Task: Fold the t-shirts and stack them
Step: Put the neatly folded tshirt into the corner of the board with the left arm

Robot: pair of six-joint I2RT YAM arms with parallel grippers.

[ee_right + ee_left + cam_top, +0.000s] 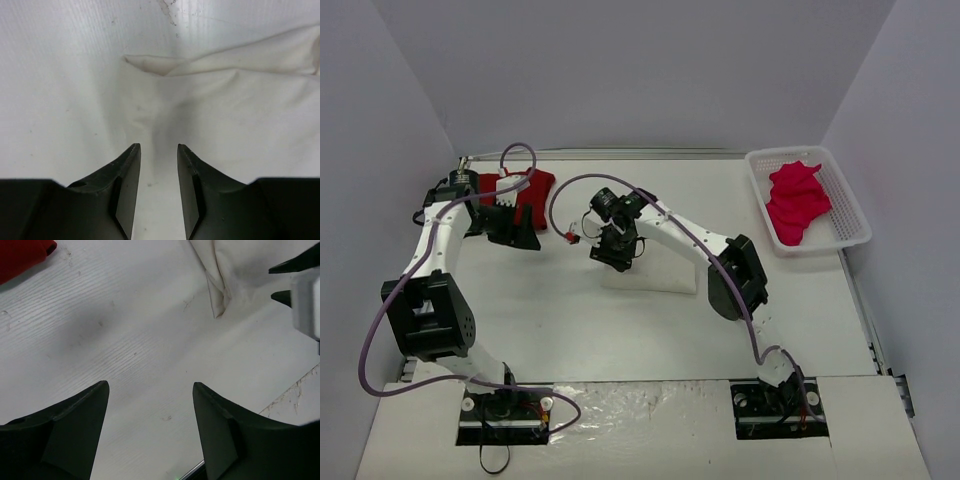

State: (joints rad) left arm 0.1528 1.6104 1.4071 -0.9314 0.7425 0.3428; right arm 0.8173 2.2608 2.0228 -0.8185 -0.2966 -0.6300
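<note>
The step in hand appears to be the folding of the cream-white t-shirt (660, 278), which lies near the middle of the table (620, 340) as a fairly compact, flattish shape under the right arm. The right gripper (158, 146) hovers low over one edge of it with its jaws a narrow way apart and no cloth between them; a small folded corner of the shirt shows just beyond the fingertips. The left gripper (150, 385) stands over bare table with its jaws wide apart and empty, between the cream shirt's edge and the red t-shirt (538, 188), which lies at the far left. The pinkish-red t-shirt (795, 200) sits crumpled in the white lattice basket (820, 246) at the far right, unfolded. Judging by this, one fold is at or near its end, and the stacking is not yet done. The next move calls for either a fresh pinch on the cream shirt's edge for another fold, or a two-handed lift onto the red one, with both layers caught so the fold holds.
</note>
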